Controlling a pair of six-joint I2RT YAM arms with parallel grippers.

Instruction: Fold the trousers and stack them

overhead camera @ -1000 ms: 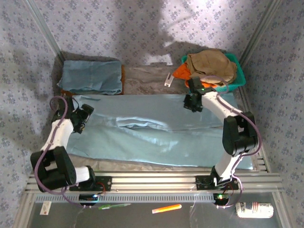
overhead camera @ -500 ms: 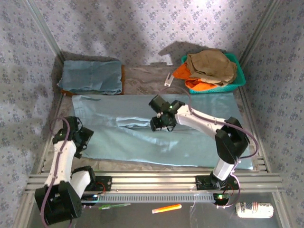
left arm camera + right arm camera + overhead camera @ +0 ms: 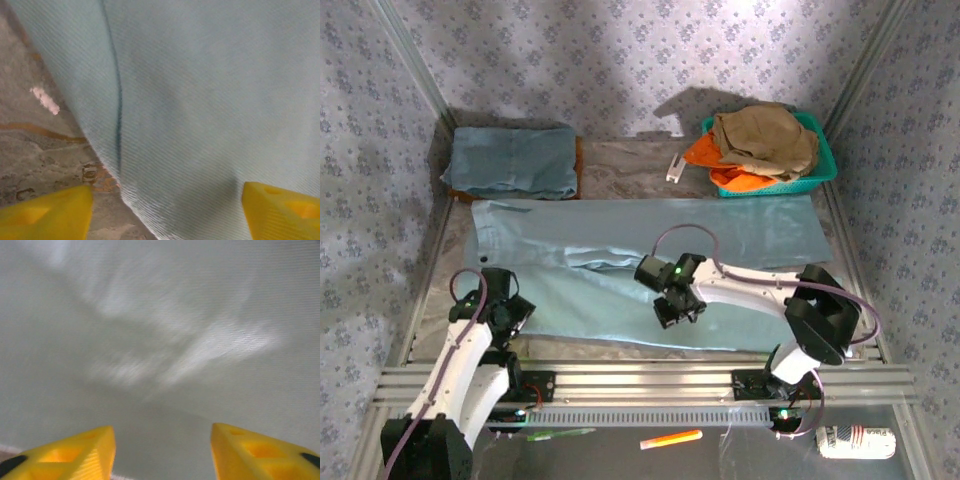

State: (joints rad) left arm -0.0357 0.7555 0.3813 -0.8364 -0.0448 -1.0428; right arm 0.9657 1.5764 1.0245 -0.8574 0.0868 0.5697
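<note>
The pale grey-blue trousers (image 3: 750, 240) lie spread flat across the table, legs running left to right. My left gripper (image 3: 508, 312) is low over their near-left corner, and its yellow fingers (image 3: 45, 215) stand wide apart astride the cloth's hemmed edge (image 3: 118, 125), open with nothing pinched. My right gripper (image 3: 678, 308) hovers over the middle of the trousers' near edge. In the right wrist view its fingertips (image 3: 70, 452) are apart above smooth cloth (image 3: 165, 340), open and holding nothing.
A folded blue garment (image 3: 512, 160) lies at the back left. A teal basket (image 3: 820, 165) at the back right holds a tan garment (image 3: 765, 135) and an orange one (image 3: 705, 150). A small white object (image 3: 675, 168) lies on the bare table (image 3: 620, 160). Patterned walls close in the sides.
The right gripper swept from the back right by the basket to the trousers' near middle edge. The left gripper came from the far-left edge down to the near-left corner, its jaws narrowing a little.
</note>
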